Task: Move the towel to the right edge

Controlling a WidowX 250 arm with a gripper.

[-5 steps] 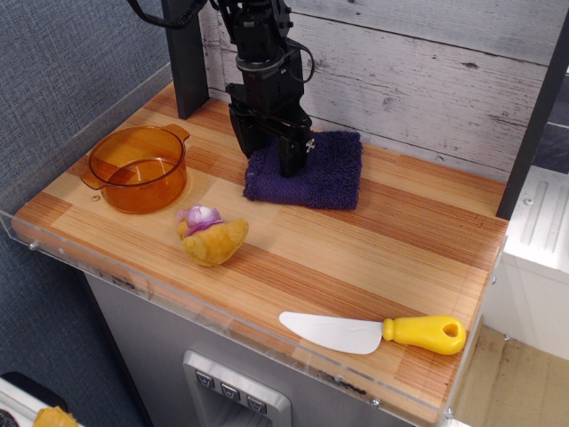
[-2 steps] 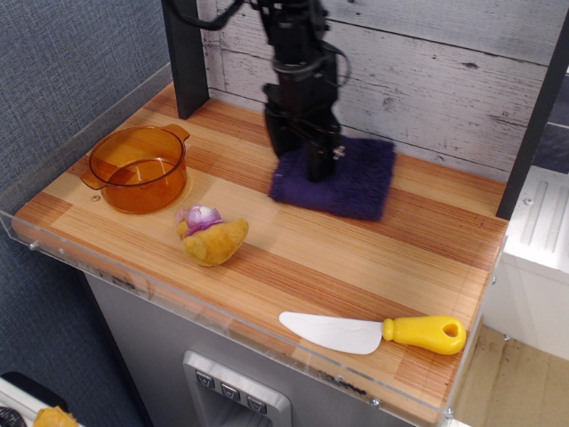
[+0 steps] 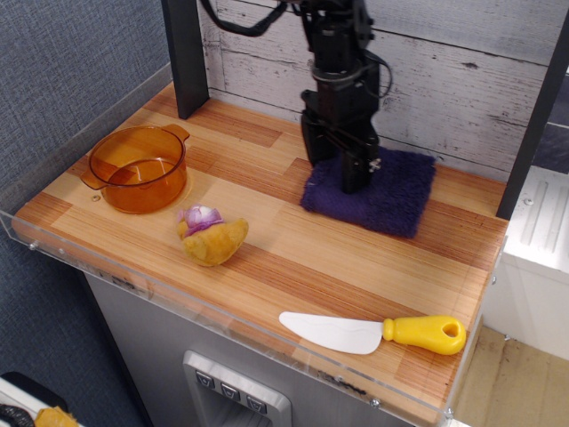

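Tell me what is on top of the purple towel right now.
Only the claw is on the towel, pressing its left part. Whether the fingertips pinch the cloth is hidden by the claw's body. The rest of the towel is bare.

Bare desk (image 3: 462,245) lies between the towel (image 3: 382,191) and the right edge (image 3: 493,267); the dark post (image 3: 533,116) possibly crowds the back corner.

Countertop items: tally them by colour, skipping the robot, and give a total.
Purple: 1, the towel
Orange: 1, the pot
Yellow-brown with a purple top: 1, the toy food
White with a yellow handle: 1, the knife
Total: 4
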